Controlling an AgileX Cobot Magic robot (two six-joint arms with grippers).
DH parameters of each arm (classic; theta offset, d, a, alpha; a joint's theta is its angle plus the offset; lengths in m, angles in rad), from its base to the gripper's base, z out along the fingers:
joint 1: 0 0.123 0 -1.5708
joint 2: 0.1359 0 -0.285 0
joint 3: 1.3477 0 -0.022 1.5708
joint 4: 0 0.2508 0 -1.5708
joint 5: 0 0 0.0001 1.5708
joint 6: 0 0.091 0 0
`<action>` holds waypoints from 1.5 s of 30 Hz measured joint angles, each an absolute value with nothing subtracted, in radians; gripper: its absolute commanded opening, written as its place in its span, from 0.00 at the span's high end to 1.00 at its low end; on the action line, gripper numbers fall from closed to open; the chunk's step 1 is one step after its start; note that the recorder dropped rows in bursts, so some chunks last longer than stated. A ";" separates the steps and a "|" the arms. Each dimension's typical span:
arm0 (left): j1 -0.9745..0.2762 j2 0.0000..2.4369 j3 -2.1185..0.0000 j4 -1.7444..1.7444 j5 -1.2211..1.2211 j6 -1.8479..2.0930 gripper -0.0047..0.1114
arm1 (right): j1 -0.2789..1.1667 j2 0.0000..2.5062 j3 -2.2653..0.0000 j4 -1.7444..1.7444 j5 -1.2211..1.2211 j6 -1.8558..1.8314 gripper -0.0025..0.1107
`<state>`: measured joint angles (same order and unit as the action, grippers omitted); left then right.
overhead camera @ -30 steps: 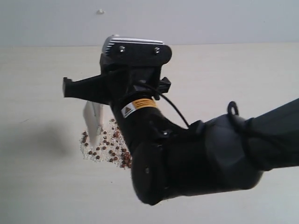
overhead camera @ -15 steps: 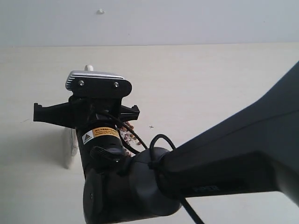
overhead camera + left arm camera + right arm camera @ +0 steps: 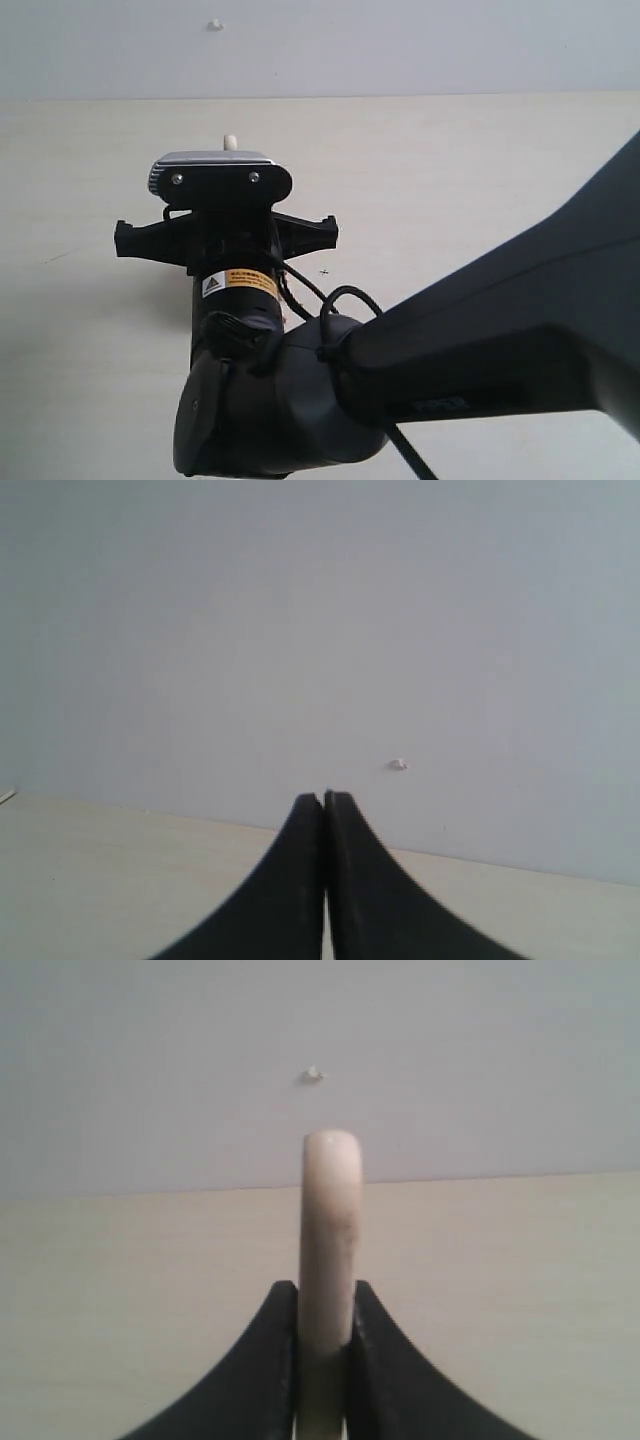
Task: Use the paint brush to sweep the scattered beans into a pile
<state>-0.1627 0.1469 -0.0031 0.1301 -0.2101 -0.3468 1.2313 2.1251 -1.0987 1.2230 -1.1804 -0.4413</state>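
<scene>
Over the pale tabletop (image 3: 480,180) the right arm (image 3: 450,360) fills most of the exterior view, its dark bulk leaning in from the lower right. Its wrist stands roughly upright above the working spot. At the end of that arm the right claw (image 3: 325,1292) is clamped on the paint brush (image 3: 330,1200). Both black fingers press against the flat sides of the pale wooden handle, and the rounded handle end sticks up past them. From the exterior view only that handle tip peeks out above the arm's wrist. The ferrule and bristles are hidden behind the arm, so I cannot tell whether they touch the tabletop.

Well away from the right arm, the left claw (image 3: 323,805) is closed with nothing between its fingers, pointing toward the blank wall (image 3: 300,630).

Only a few beans show in the exterior view, just right of the arm's wrist; presumably the rest lie behind or beneath the right arm.

My judgement is that the arm is partway through a sweep, either finishing a stroke or setting up another. The next move likely calls for holding the brush firmly, keeping the bristles low against the tabletop on the far side of the stragglers, and dragging gently toward the pile so that the tiny beans roll together, not apart.
</scene>
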 measured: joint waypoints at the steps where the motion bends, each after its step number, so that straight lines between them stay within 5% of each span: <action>1: -0.163 0.147 -0.003 0.130 -0.210 -0.347 0.96 | 1.231 2.125 -1.099 1.235 -1.194 -0.465 0.98; 15: -0.163 0.147 -0.003 0.130 -0.210 -0.347 0.96 | 1.231 2.013 -1.101 1.163 -1.193 -0.478 0.98; 29: -0.163 0.147 -0.003 0.130 -0.210 -0.347 0.96 | 1.119 2.076 -1.114 1.138 -1.099 -0.086 0.98; 45: -0.163 0.147 -0.003 0.130 -0.210 -0.347 0.96 | 1.119 2.118 -1.140 1.291 -1.123 -0.342 0.98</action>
<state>-0.1627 0.1469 -0.0031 0.1301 -0.2101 -0.3468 1.1194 2.1183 -1.1404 1.2906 -1.1226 -0.3425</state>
